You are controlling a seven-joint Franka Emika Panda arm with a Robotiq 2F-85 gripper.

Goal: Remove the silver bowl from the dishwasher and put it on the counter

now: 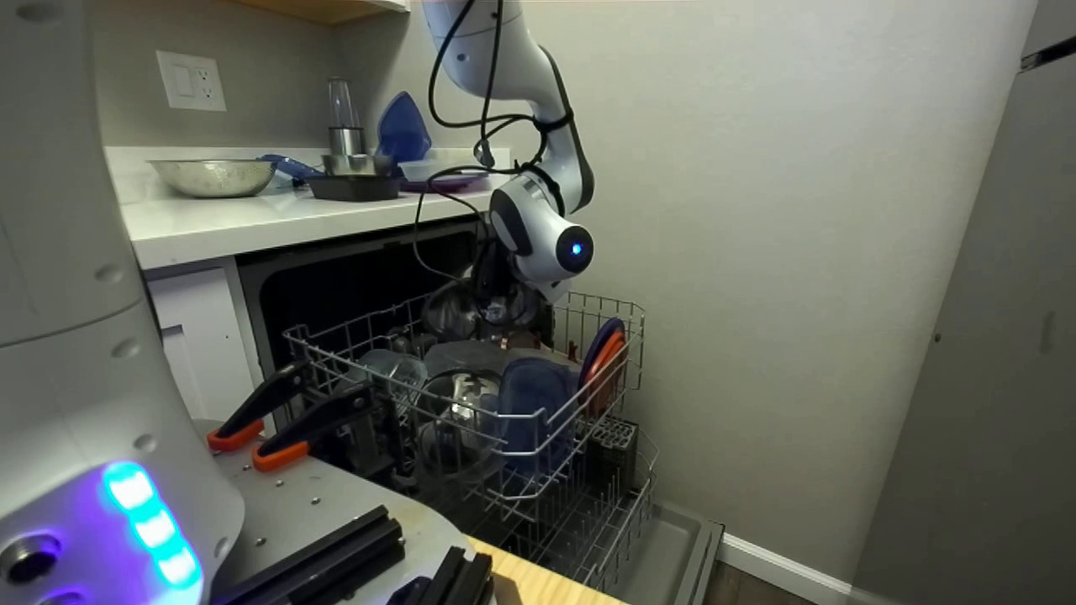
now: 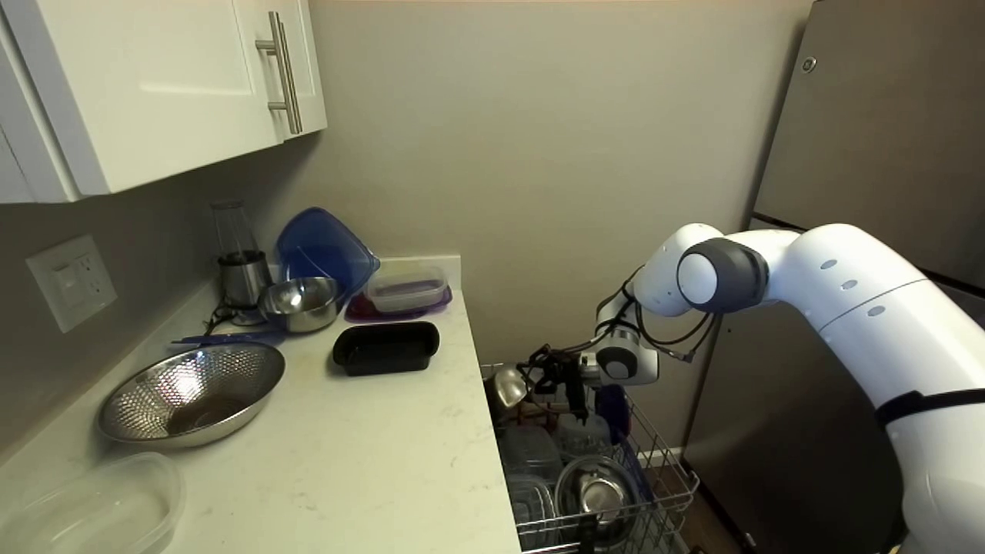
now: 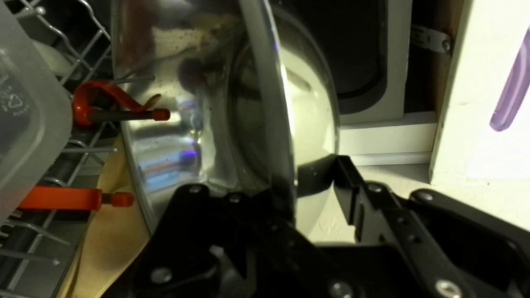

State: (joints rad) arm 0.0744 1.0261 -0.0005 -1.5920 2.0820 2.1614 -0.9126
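The silver bowl (image 3: pixel 215 136) is tipped on its side in the wire rack (image 1: pixel 618 300) of the dishwasher (image 1: pixel 250 294). It also shows in both exterior views (image 1: pixel 450 313) (image 2: pixel 509 386). My gripper (image 3: pixel 304 182) is closing and straddles the bowl's wall. In the wrist view the left finger is on the inner side, its tip hidden behind the rim. The right fingertip is against or very near the outside, which mirrors it. In the exterior views the gripper (image 1: pixel 496 294) (image 2: pixel 548 373) is low at the bowl. The white counter (image 2: pixel 385 454) stands beside the dishwasher, above rack height.
Clear containers (image 2: pixel 531 450), a round shiny bowl (image 2: pixel 600 492), blue tub (image 1: pixel 538 412) and orange lid (image 1: pixel 607 370) fill the rack. Red-tipped handles (image 3: pixel 112 103) lie beside the silver bowl. The counter holds a colander (image 2: pixel 192 392), black tray (image 2: pixel 385 348) and another steel bowl (image 2: pixel 298 305).
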